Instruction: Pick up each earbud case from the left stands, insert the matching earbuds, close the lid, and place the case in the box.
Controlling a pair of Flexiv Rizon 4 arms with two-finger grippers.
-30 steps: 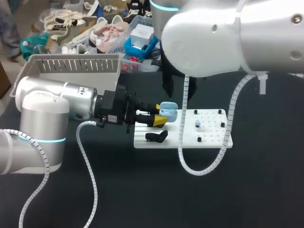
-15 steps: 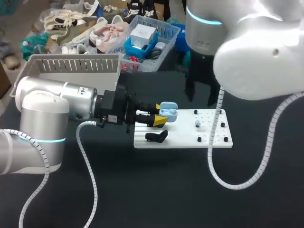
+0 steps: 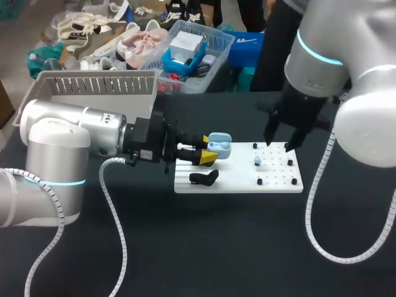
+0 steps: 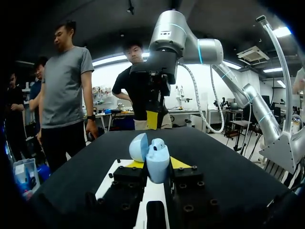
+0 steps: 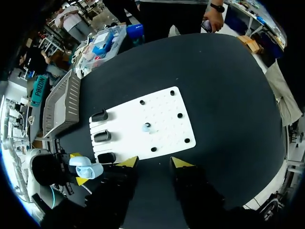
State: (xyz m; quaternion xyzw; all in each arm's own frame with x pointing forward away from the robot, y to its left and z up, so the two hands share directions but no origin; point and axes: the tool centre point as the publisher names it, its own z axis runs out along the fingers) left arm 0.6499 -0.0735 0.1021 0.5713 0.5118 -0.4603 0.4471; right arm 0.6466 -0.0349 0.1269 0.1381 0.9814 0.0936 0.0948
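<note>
earbud (image 3: 257, 161) sits on white board (image 3: 272, 184) just ahead of r claw (image 3: 278, 144), which is spread & empty, so r arm's nearer. l claw (image 3: 208, 152) pinches the open case (image 3: 219, 145) over board's l edge, apart from the earbud.

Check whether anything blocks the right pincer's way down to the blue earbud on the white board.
Nothing visible does. The right pincer hangs open above the white board, and the blue earbud sits alone mid-board, on one of the black pegs. The left pincer holds the earbud case well aside.
</note>
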